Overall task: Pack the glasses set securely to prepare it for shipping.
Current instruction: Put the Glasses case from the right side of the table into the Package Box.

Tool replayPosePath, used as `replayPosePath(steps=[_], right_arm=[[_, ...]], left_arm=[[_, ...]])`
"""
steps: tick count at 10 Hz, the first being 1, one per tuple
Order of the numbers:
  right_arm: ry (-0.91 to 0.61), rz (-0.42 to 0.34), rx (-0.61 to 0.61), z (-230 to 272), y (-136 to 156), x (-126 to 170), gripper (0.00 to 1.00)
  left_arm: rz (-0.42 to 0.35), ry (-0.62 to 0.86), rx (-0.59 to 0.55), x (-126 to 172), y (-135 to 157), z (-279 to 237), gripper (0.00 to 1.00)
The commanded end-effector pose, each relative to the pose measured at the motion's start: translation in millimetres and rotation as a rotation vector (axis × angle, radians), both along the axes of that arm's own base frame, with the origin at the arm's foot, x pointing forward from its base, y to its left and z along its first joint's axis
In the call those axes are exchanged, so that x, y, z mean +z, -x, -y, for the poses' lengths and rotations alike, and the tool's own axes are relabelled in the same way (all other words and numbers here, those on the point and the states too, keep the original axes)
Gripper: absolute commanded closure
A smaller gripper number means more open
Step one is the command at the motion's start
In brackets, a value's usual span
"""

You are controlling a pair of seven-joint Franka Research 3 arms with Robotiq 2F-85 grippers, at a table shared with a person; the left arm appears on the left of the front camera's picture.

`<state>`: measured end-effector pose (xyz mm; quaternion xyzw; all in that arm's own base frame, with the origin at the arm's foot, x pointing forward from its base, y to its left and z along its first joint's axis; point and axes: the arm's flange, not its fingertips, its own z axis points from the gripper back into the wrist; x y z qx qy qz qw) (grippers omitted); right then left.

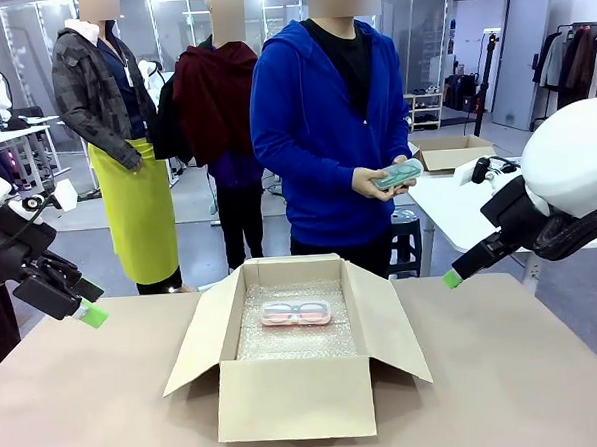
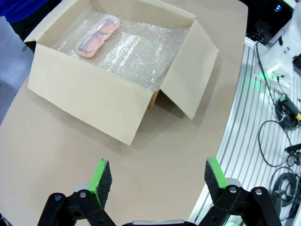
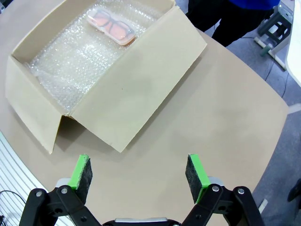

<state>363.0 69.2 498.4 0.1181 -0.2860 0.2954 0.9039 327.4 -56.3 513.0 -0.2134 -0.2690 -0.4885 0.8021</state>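
Pink case [image 1: 295,313]: flat on the bubble wrap [image 1: 285,342] lining the open cardboard box [image 1: 295,399], toward the box's far wall, clear lid up. Mint green case [image 1: 397,174]: off the desk [image 1: 508,393], held in the person's hands [image 1: 375,183] beyond its far edge. Box stands mid-desk, flaps spread. My left gripper [image 2: 156,169] and right gripper [image 3: 138,165] hover near the desk's left and right edges, pads wide apart, holding nothing.

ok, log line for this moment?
pink case in box on bubble wrap; mint case in person's hand; left gripper jaws open; right gripper jaws open
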Motion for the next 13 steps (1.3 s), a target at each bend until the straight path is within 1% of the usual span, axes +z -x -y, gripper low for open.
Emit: replayPosePath(steps=[1, 13], right_arm=[[-0.001, 0.001, 0.001, -0.4, -0.1, 0.2, 0.0], [-0.001, 0.001, 0.001, -0.4, -0.1, 0.2, 0.0]], left_arm=[[0.003, 0.016, -0.026, 1.6, 0.1, -2.2, 0.0], [0.003, 0.016, -0.026, 1.6, 0.1, -2.2, 0.0]])
